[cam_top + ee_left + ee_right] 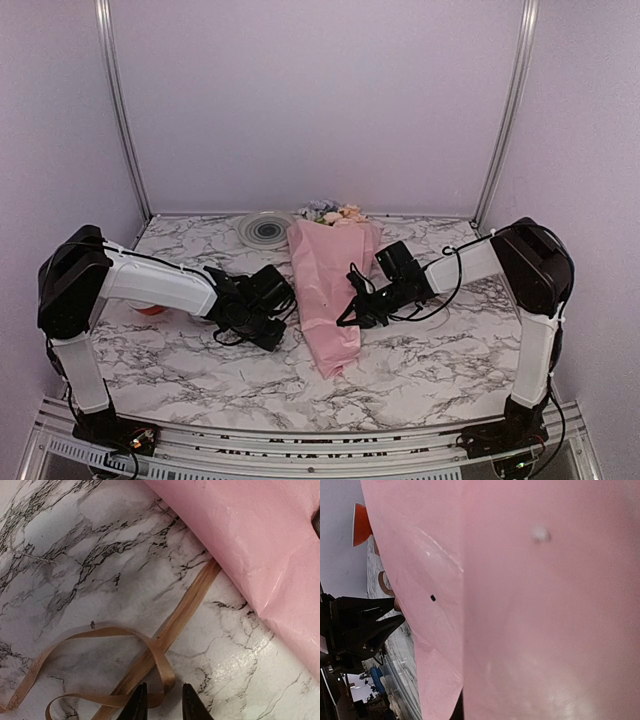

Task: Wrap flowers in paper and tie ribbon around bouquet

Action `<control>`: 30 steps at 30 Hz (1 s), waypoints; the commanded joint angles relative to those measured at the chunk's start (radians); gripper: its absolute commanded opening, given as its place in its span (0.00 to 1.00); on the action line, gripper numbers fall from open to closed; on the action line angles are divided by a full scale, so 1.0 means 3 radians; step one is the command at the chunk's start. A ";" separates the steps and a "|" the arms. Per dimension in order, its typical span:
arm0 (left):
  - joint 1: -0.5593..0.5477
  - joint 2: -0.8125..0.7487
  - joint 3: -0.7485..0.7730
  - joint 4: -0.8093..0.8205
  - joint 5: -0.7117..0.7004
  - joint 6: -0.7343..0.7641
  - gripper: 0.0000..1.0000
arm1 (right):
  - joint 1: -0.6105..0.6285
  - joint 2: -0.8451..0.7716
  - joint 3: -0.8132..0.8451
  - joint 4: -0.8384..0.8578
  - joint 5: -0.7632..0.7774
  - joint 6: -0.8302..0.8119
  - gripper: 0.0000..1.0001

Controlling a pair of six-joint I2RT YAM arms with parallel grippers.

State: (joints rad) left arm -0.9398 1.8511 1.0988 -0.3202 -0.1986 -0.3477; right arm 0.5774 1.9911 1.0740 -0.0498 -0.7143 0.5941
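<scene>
**Bouquet (330,290) in the middle of the tabletop (450,350)**

Its flowers (335,212) point to the far edge. The left claw (161,702) is open only a little, with its tips at a loop of the ribbon (185,610). The right claw (352,312) is shut against the paper (545,605). I cannot tell if it pinches it.

Shows a tabletop (430,365) of white marble pattern with grey and black veining, glossy enough to catch soft highlights. Closes it in behind with a plain pale-lilac back wall (320,100), flanked by a left wall (50,130) and a right wall (595,130) of the same tint. Marks the two rear corners with slim aluminium posts (120,110), leaning outward toward the top in the overhead view. Runs a ribbed metal rail (300,440) along the near edge. Lights everything evenly and softly, casting faint shadows.
</scene>
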 commanded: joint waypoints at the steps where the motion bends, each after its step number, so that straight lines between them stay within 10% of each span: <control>1: 0.0003 0.0039 0.0136 -0.0085 -0.0110 0.0111 0.24 | -0.0020 -0.0072 0.0019 -0.0084 0.0157 -0.0124 0.00; 14: 0.0095 0.0151 0.0225 -0.0105 0.0109 0.0183 0.23 | -0.0018 -0.0064 0.0021 -0.0118 0.0182 -0.0155 0.00; 19: 0.0095 0.0171 0.0244 -0.0095 0.0098 0.0180 0.00 | -0.0017 -0.0056 0.0026 -0.0130 0.0184 -0.0157 0.00; 30: 0.0010 -0.0667 0.0070 0.0497 0.0564 0.0416 0.00 | -0.0017 -0.0030 0.0037 -0.0136 0.0182 -0.0164 0.00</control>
State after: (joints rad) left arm -0.9165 1.7496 1.1278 -0.2859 -0.1276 -0.2787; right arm 0.5774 1.9892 1.0744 -0.0608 -0.7048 0.5831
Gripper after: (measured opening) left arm 0.004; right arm 0.030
